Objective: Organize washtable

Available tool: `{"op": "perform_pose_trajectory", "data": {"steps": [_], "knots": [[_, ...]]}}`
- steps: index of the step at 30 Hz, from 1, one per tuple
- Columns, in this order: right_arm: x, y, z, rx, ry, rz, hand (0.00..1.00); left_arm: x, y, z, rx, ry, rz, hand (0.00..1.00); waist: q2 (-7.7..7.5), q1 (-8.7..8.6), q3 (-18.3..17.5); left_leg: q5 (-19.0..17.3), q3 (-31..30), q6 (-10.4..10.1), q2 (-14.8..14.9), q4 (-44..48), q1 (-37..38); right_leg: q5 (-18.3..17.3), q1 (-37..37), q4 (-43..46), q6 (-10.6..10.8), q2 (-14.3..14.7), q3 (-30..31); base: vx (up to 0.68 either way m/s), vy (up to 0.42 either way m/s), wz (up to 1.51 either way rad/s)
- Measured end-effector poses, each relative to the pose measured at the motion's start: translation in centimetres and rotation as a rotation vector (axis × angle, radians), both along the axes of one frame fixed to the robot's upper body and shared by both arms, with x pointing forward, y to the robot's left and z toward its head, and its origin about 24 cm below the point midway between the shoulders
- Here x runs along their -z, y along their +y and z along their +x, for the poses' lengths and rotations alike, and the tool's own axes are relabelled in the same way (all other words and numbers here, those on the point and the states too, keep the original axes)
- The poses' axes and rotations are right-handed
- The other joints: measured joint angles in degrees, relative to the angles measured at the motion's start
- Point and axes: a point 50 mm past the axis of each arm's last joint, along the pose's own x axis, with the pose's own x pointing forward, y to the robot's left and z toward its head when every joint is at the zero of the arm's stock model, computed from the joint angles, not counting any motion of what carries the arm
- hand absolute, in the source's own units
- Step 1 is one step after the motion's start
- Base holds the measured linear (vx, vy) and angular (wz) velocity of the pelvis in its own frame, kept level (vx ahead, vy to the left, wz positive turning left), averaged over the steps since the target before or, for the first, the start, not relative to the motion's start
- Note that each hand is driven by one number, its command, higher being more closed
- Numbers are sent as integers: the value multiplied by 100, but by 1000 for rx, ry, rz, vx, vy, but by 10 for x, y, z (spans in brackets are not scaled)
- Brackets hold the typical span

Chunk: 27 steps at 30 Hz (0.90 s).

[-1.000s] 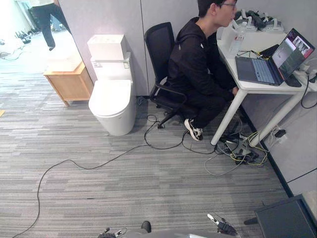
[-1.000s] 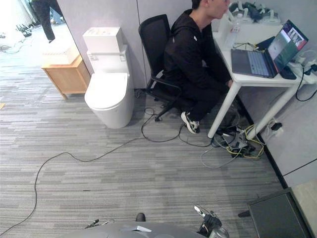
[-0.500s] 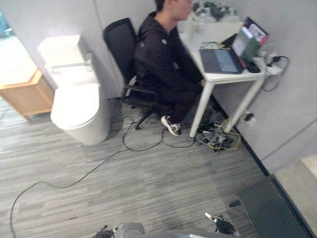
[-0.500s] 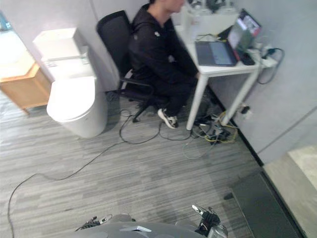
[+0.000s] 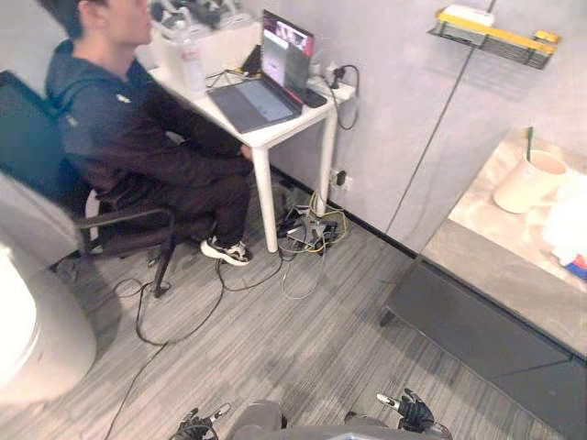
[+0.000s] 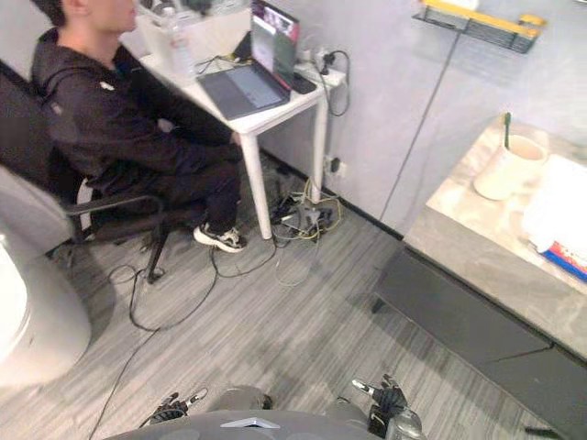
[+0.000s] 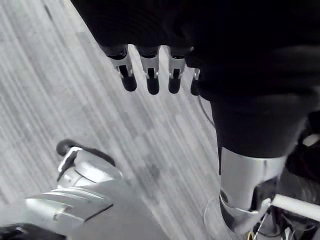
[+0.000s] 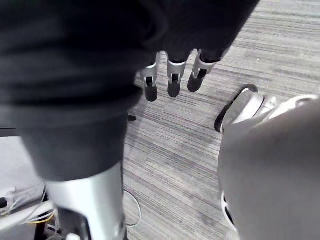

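The washtable's stone counter stands at the right, above a dark cabinet front. On it are a cream cup holding a green toothbrush, a white cloth and a blue and red packet. A wire wall shelf with yellow items hangs above. My left hand and right hand hang low over the carpet, well short of the counter. The left hand's fingers and the right hand's fingers are straight and hold nothing.
A person sits on a black chair at a white desk with a laptop. Cables lie tangled under the desk and trail over the carpet. A white toilet is at the lower left.
The whole picture has swung to the right, so the camera moved: the toilet slid off to the left and the washtable came into view. Both hands still hang low, holding nothing.
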Motion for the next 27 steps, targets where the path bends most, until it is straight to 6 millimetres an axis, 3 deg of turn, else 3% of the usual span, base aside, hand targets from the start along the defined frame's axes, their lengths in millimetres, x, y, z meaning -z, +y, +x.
{"op": "perform_pose_trajectory", "data": {"steps": [2,4,5,6,7,8,9,11,15,21,23,24,26,27], "knots": [[-1,0,6,-7,-16,6,0,0,-3,4,54,-1,4,0,59,9,-5,150,514,153,76,-465,191,342,-94,-187,-30,-47,106,82,158,-133],[-3,-2,10,-1,-26,5,0,-2,-5,14,91,-19,7,0,99,-5,32,243,1018,211,139,-649,368,387,-411,258,-58,-13,-456,72,49,-122],[-3,-3,12,6,-32,6,0,-2,-6,19,94,-31,5,0,116,-3,65,239,1347,216,198,-647,485,381,-620,571,-84,-76,-1306,70,-132,-126],[-4,-3,15,7,-41,4,0,-4,-9,27,106,-49,3,0,147,-36,85,215,1639,223,276,-654,588,358,-767,777,-296,-262,-2531,51,-182,-123],[-5,-4,17,9,-45,2,0,-4,-12,32,119,-58,-1,0,192,-47,125,182,1771,263,322,-711,666,328,-773,817,-459,-381,-3219,-2,-267,-123],[-5,-3,21,4,-49,5,0,-4,-19,36,162,-64,-8,0,168,-31,128,177,2105,270,416,-843,792,155,-708,820,-763,-658,-4480,12,-242,-144],[-5,-3,22,0,-46,5,0,-4,-25,37,187,-66,-17,0,179,-16,135,161,2438,215,529,-896,956,36,-573,769,-914,-876,-5502,19,-222,-150],[-7,-1,30,-25,-61,2,0,-4,-28,38,191,-69,-26,0,217,-45,178,135,2623,72,689,-866,1069,264,-334,267,-768,-838,-6123,30,-162,-124],[0,-12,9,0,24,-14,0,-3,-32,39,230,-68,-30,0,231,-45,244,420,1685,-139,688,-1555,1227,795,222,-1004,-787,-201,-6006,36,-192,-32],[1,-14,4,28,30,-10,0,-2,-31,42,221,-54,-44,0,234,-14,258,451,1543,-310,818,-1683,1443,1053,644,-1717,-907,177,-5910,87,-103,-9],[1,-12,5,27,28,-6,0,-3,-31,44,220,-61,-43,0,257,22,303,161,1518,-348,1002,-1071,1363,1004,791,-1730,-979,312,-5807,128,-82,-34],[1,-12,5,25,27,-7,0,-3,-30,45,217,-65,-42,0,300,41,357,-55,1418,-362,1174,-123,1091,919,921,-1690,-1049,408,-5719,81,-65,-40],[0,-14,5,20,26,-14,0,-5,-30,47,213,-78,-42,0,368,87,397,-6,1211,-387,1342,1147,581,778,951,-1510,-1111,477,-5566,32,-46,-52],[0,-17,5,17,27,-21,0,-6,-31,51,212,-98,-45,0,466,143,472,256,935,-409,1404,2010,243,619,970,-1315,-1206,514,-5432,-9,-16,-55]]}}
